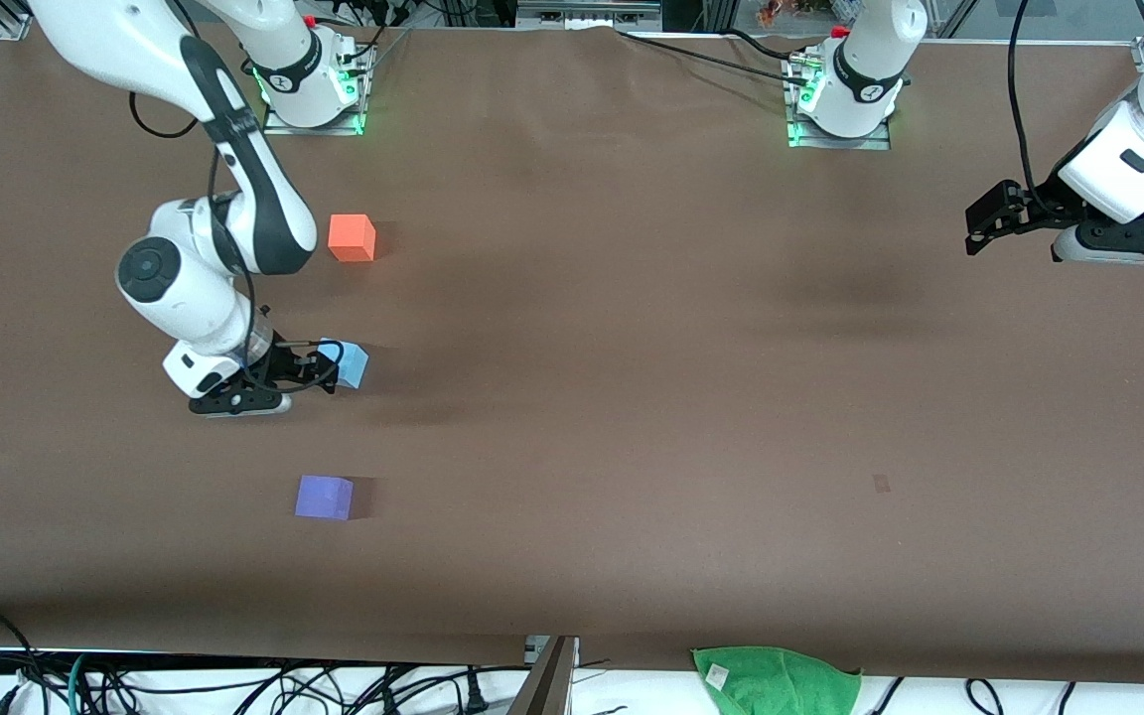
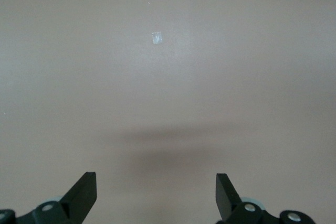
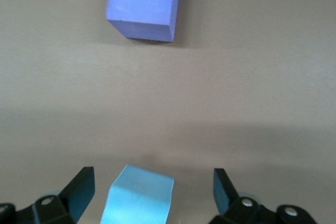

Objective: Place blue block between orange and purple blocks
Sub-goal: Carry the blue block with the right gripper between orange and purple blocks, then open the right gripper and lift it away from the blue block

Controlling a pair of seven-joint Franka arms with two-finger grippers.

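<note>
The blue block (image 1: 352, 364) sits on the brown table, nearer the front camera than the orange block (image 1: 352, 238) and farther than the purple block (image 1: 324, 497), roughly in line with both. My right gripper (image 1: 326, 367) is low at the blue block and open. In the right wrist view the blue block (image 3: 139, 198) lies between the fingers with a gap on each side, and my right gripper (image 3: 154, 182) faces the purple block (image 3: 143, 3). My left gripper (image 1: 974, 233) waits open and empty over the left arm's end of the table; it also shows in the left wrist view (image 2: 156, 182).
A green cloth (image 1: 776, 680) lies at the table's front edge. A small dark mark (image 1: 881, 484) is on the table toward the left arm's end. A pale speck (image 2: 156, 38) shows on the table under the left wrist camera.
</note>
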